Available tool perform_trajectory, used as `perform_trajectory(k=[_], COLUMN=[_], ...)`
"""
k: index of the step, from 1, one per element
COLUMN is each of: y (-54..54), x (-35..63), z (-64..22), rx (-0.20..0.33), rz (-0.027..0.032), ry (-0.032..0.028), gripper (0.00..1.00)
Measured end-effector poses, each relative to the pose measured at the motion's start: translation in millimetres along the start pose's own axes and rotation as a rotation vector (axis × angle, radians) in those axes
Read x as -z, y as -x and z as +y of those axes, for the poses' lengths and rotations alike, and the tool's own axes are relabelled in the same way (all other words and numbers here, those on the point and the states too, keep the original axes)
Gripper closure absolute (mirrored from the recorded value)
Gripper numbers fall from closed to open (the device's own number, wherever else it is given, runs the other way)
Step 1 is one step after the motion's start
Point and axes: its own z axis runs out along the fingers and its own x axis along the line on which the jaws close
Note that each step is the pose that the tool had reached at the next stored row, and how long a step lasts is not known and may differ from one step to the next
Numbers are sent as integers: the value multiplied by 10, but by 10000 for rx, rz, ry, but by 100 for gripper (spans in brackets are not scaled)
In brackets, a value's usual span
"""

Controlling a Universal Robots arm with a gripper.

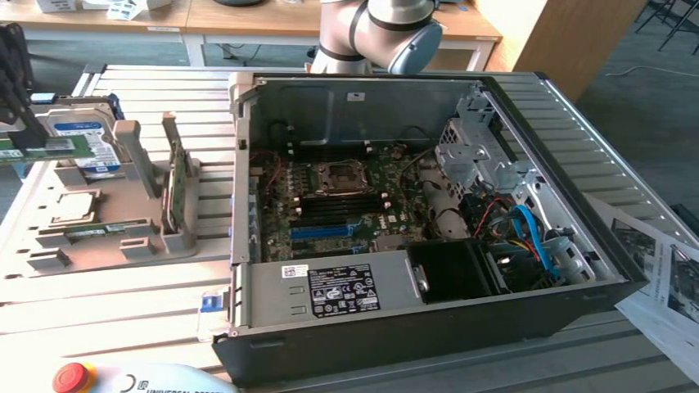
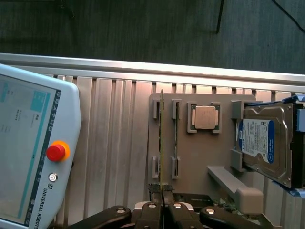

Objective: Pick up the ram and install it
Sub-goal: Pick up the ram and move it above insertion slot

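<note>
An open computer case sits on the slatted table. In the exterior view a grey parts tray lies to the case's left, and a hard drive stands at the tray's far end. The ram hangs level above the tray's far left corner, its long axis running left to right. The exterior view shows its flat green face. The wrist view shows it edge-on, a thin line running straight out from the gripper, whose fingers are clamped partway along its length.

Exterior view high, angled down on computer case; wrist view close above shared parts tray.
</note>
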Motion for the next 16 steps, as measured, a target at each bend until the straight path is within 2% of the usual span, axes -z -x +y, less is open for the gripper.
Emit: perform_trajectory(k=[9,16], y=[-12,-24], x=[-1,-2], z=[-54,-171], rx=[-59,-63], rz=[0,0], ry=[7,34], gripper=[88,88])
